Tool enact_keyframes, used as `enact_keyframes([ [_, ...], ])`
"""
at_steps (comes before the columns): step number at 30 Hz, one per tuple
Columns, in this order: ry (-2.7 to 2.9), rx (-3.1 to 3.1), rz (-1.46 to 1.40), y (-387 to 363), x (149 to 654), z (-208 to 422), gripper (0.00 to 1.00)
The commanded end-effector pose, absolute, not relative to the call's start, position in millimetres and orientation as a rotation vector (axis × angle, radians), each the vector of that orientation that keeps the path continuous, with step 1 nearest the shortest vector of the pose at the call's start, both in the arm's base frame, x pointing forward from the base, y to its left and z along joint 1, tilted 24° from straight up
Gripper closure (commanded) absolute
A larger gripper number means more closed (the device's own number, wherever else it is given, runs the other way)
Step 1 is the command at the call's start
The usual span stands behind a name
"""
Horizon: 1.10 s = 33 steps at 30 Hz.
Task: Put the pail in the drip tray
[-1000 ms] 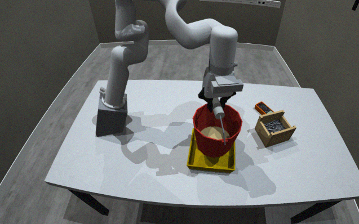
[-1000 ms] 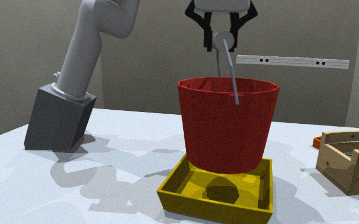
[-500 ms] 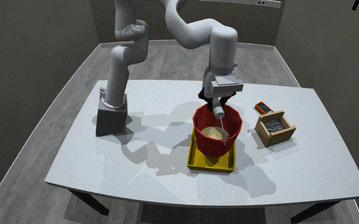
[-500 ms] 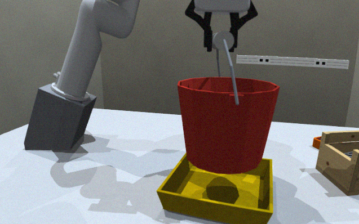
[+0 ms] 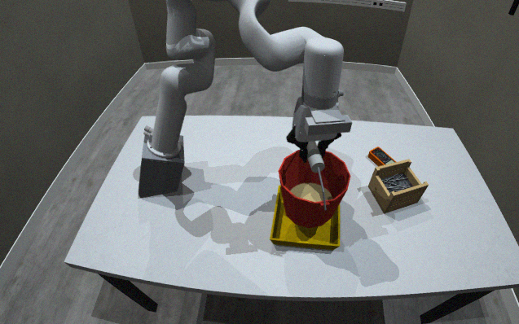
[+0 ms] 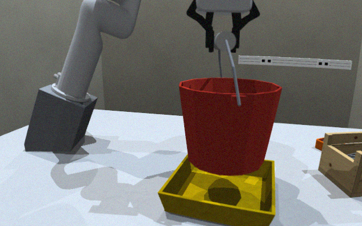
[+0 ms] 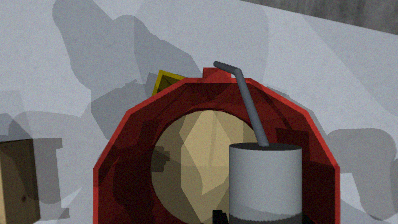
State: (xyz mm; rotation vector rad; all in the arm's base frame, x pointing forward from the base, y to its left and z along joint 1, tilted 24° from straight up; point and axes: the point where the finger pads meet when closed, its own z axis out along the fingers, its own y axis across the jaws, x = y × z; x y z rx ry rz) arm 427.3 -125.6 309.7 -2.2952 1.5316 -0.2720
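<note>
A red pail (image 6: pixel 229 125) with a tan inside floor hangs upright from its thin grey wire handle. My gripper (image 6: pixel 223 40) is shut on the handle's grey cylinder grip (image 5: pixel 315 158), right above the pail. The pail hangs over the yellow drip tray (image 6: pixel 221 193), with its base above the tray's floor, clearly higher than the tray's rim; its shadow falls on the floor. In the wrist view I look down into the pail (image 7: pixel 210 160) past the grip (image 7: pixel 265 182), and a corner of the tray (image 7: pixel 167 80) shows behind the rim.
A wooden crate (image 5: pixel 398 185) holding nails stands to the right of the tray, with a small orange device (image 5: pixel 381 155) behind it. The arm's dark base (image 5: pixel 161 167) stands at the left of the white table.
</note>
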Motion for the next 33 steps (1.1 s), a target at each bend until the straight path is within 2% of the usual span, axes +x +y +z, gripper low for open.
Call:
enact_keyframes([
  [1, 1.530, -2.294, -0.281, -126, 428, 312, 1.00],
  [33, 1.530, -2.294, -0.281, -124, 433, 299, 1.00],
])
